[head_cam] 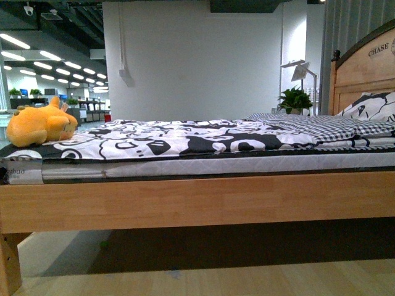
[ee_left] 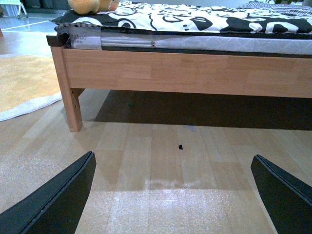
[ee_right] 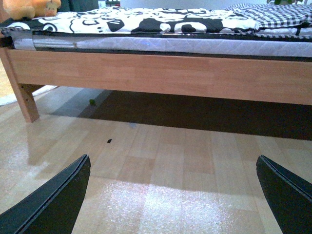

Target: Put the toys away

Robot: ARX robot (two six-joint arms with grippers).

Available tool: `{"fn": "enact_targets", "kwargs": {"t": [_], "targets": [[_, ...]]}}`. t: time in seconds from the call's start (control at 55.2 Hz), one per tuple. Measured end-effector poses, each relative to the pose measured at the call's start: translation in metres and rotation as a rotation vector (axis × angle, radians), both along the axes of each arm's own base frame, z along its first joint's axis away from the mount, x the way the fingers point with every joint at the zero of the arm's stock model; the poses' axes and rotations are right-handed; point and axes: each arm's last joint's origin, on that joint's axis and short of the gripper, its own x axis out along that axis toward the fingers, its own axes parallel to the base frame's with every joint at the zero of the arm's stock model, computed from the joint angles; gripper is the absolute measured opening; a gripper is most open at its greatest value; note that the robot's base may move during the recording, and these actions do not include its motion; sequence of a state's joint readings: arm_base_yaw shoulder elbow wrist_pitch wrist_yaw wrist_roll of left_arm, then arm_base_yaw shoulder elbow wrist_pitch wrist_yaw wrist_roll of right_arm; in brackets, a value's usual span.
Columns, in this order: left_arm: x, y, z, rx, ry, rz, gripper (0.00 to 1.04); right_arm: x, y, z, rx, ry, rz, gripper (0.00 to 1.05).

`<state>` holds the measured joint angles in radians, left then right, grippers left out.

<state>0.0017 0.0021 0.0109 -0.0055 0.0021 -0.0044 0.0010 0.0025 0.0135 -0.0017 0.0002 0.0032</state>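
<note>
An orange-yellow plush animal (head_cam: 38,126) lies on the foot end of the bed, at the far left of the front view. Its lower part shows at the edge of the left wrist view (ee_left: 91,5) and of the right wrist view (ee_right: 30,8). My left gripper (ee_left: 173,195) is open and empty, low over the wooden floor, well short of the bed. My right gripper (ee_right: 174,195) is also open and empty over the floor. Neither arm shows in the front view.
A wooden bed frame (head_cam: 197,200) carries a mattress with a black-and-white patterned cover (head_cam: 185,139), a checked blanket (head_cam: 321,126) and a headboard (head_cam: 364,68) at right. A bed leg (ee_left: 68,105) stands near a tan rug (ee_left: 24,83). A small dark speck (ee_left: 180,146) lies on the floor.
</note>
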Motion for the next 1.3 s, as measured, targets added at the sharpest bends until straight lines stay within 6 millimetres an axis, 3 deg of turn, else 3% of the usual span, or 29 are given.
{"fn": "enact_targets", "kwargs": {"t": [1.304], "targets": [[0.0,0.0,0.0,0.0,0.0,0.0,0.99,0.0,0.0,-0.0001,0.0,0.0,0.0,1.04]]}}
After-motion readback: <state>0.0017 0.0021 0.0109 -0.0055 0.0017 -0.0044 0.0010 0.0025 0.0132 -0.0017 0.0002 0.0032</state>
